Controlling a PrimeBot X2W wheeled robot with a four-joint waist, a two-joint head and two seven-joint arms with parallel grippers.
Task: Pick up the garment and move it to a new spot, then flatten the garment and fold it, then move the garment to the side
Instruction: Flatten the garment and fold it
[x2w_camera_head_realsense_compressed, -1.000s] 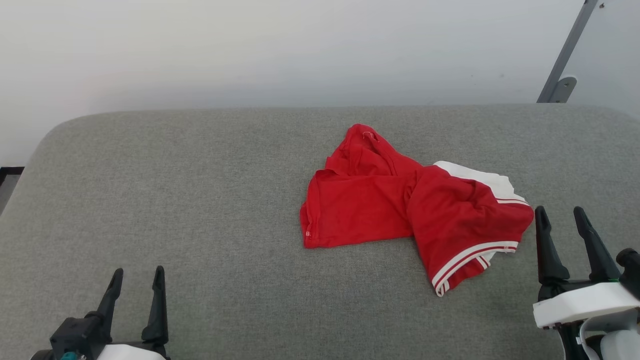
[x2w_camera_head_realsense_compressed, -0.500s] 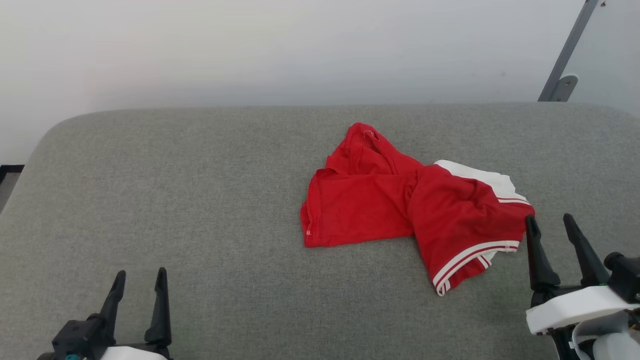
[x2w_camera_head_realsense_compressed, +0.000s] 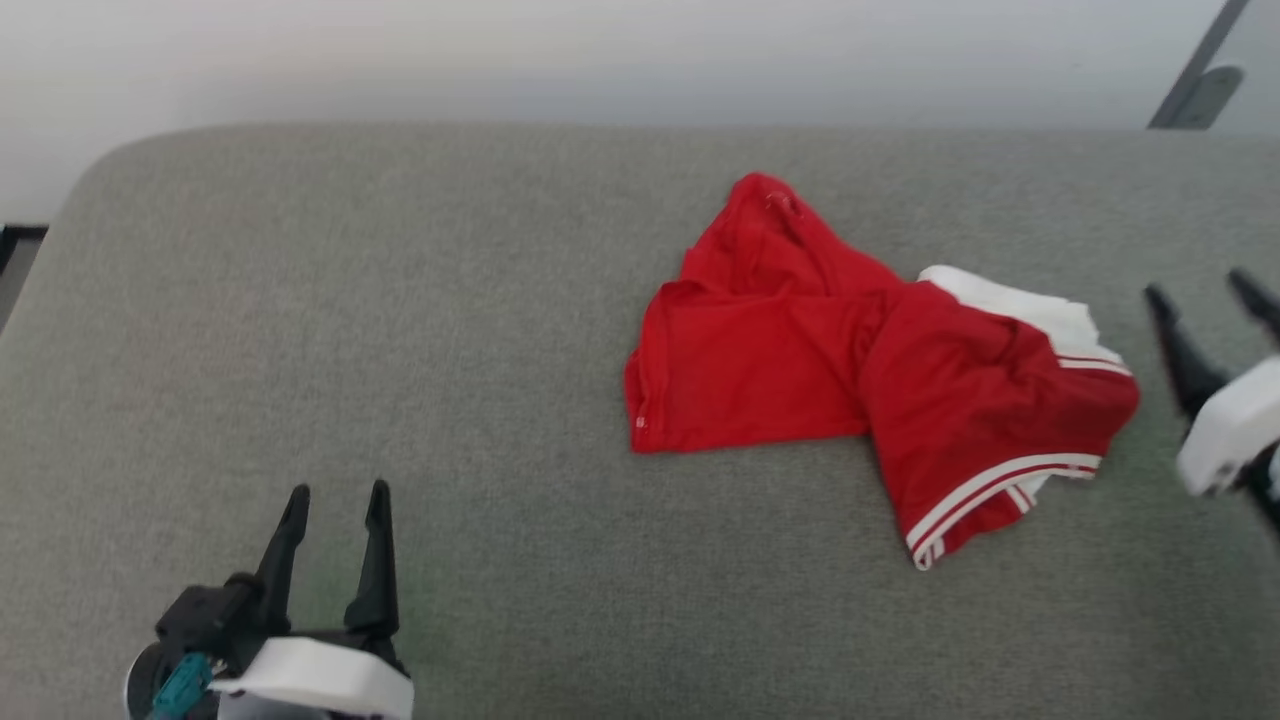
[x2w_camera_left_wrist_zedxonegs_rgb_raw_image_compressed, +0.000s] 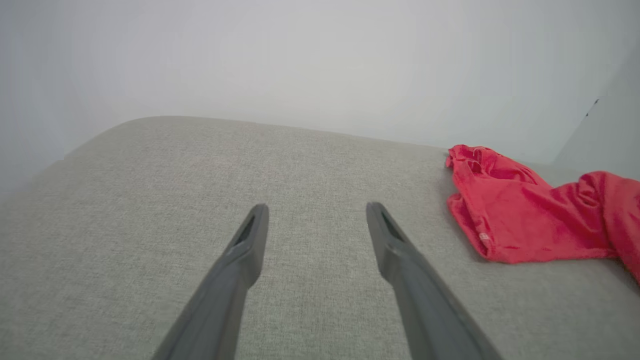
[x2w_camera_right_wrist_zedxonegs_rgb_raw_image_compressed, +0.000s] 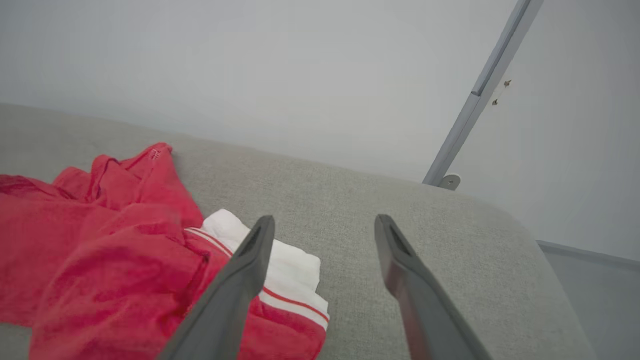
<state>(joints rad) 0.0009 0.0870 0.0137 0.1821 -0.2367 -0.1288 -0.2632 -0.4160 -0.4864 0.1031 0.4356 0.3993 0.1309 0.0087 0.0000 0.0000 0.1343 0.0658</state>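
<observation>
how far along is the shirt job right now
Nothing looks done: the garment lies crumpled and unfolded on the grey cushion, ungripped. In hand: the right pincer, open, hovers beside its white sleeve, apparently lining up the pickup; the left pincer is open over bare cushion, well apart. Left: pick up, relocate, flatten, fold, move aside.

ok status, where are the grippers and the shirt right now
Left gripper open, holding nothing, far from garment. Right gripper open, beside garment's white sleeve, apart from it. Garment crumpled on grey cushion, ungripped. Nothing seen in the way.
</observation>
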